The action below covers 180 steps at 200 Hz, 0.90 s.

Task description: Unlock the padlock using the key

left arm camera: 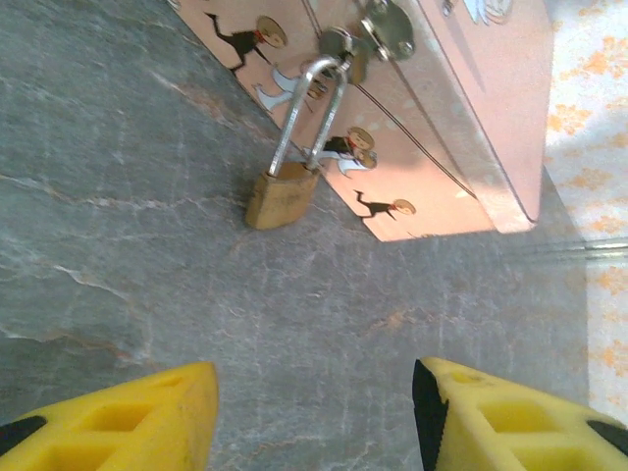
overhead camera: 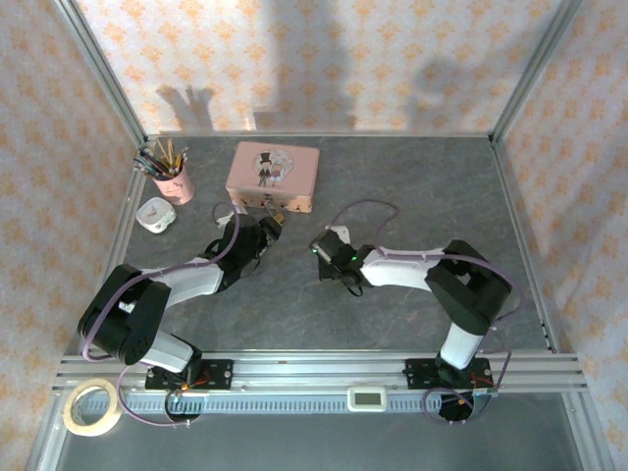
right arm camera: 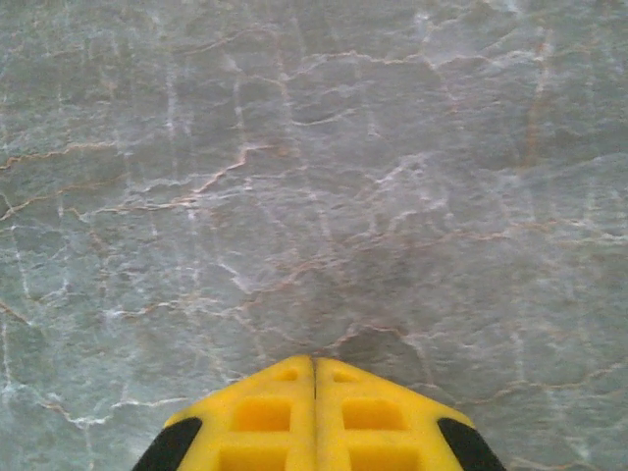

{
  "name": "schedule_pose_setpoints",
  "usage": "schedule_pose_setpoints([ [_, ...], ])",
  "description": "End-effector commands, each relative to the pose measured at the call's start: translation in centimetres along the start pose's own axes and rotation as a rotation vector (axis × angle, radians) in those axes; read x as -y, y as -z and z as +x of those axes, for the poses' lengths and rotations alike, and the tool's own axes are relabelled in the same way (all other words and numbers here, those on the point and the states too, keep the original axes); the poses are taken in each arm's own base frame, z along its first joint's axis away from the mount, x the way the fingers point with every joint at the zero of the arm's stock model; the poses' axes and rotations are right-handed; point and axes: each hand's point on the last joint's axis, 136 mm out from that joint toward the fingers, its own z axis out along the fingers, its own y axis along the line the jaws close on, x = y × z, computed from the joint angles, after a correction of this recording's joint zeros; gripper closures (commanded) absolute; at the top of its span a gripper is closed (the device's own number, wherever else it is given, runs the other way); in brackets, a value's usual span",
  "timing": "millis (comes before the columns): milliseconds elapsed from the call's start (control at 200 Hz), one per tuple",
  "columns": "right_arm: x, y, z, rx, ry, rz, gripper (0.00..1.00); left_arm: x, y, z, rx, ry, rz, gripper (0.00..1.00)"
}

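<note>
The small brass padlock with a thin silvery shackle (left arm camera: pixel 280 199) lies straight ahead of the left arm's yellow two-fingered tool (left arm camera: pixel 312 385), which is far nearer to it than the right one. Its shackle is hooked through the hasp of the pink illustrated tin (left arm camera: pixel 461 108), and its body rests on the grey marbled surface (right arm camera: pixel 294 147) against the tin's front, long axis leaning up toward the hasp. The left tool stands wide apart, touching nothing. The right tool (right arm camera: pixel 314 365) points at bare surface, fingers pressed together; whether they pinch anything I cannot tell.
</note>
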Motion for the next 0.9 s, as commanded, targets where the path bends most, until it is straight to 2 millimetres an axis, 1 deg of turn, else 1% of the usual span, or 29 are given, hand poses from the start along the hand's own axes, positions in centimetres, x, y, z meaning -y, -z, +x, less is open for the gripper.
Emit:
schedule_pose_setpoints([
  [0, -1.5, 2.2, -2.5, 0.084, 0.052, -0.166, 1.0, 2.8, 0.8, 0.9, -0.016, 0.007, 0.122, 0.45],
  [100, -1.6, 3.6, -3.5, 0.124, 0.066, -0.266, 1.0, 4.9, 1.1, 2.4, -0.043, 0.023, 0.218, 0.46],
  [240, -1.1, 4.8, -5.0, 0.135, 0.007, -0.365, 1.0, 7.1, 0.9, 4.9, -0.117, 0.064, 0.309, 0.46],
  [325, -1.0, 5.1, -5.5, 0.14, -0.016, -0.382, 1.0, 7.8, 0.3, 6.3, -0.166, 0.08, 0.335, 0.47],
  [435, -1.4, 5.1, -5.7, 0.148, -0.057, -0.414, 1.0, 7.9, -0.2, 6.8, -0.183, 0.111, 0.358, 0.47],
  [520, -1.2, 3.9, -4.9, 0.123, -0.095, -0.403, 1.0, 8.2, -0.4, 6.9, -0.19, 0.119, 0.368, 0.48],
  [601, -0.8, 2.5, -3.8, 0.086, -0.117, -0.385, 1.0, 8.3, -0.5, 6.9, -0.191, 0.112, 0.365, 0.48],
  [706, -0.5, 1.4, -2.6, 0.045, -0.123, -0.365, 1.0, 8.2, -0.5, 6.7, -0.181, 0.1, 0.353, 0.48],
  [821, 1.2, 0.5, -1.3, 0.016, -0.127, -0.281, 1.0, 8.0, -0.4, 6.5, -0.17, 0.088, 0.34, 0.48],
  [896, 2.3, 0.5, -0.4, 0.002, -0.124, -0.233, 1.0, 8.0, -0.3, 6.3, -0.162, 0.083, 0.335, 0.48],
])
